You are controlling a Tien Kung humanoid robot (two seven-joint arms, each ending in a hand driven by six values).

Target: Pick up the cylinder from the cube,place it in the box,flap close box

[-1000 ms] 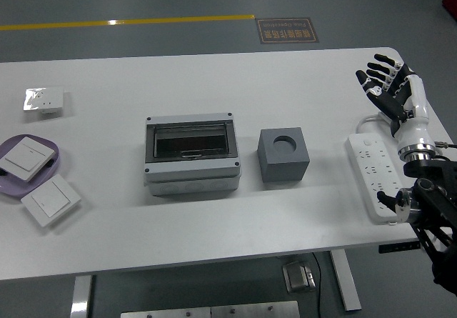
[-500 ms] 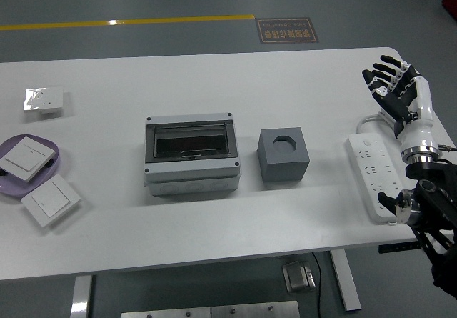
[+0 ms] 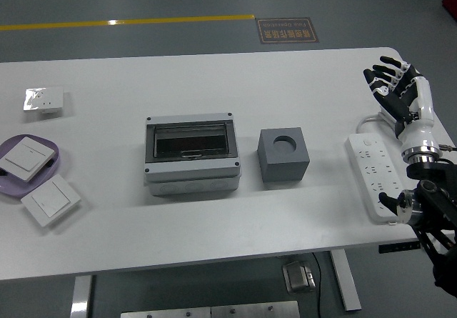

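A grey cube [image 3: 283, 154] with a round, empty hole in its top stands at the table's middle. No cylinder shows on it. To its left sits a grey box [image 3: 192, 153] with its dark see-through flap lying shut. My right hand [image 3: 395, 83] is at the far right, above the table's edge, fingers spread and empty, well apart from the cube. My left arm is out of view.
A white power strip [image 3: 377, 175] lies under my right forearm. A purple dish [image 3: 60, 156] with a white switch plate, a second switch plate [image 3: 50, 200] and a small white switch [image 3: 44, 101] lie at the table's left.
My right hand has drifted a little to the right and its fingers have closed slightly. Nothing else has moved.
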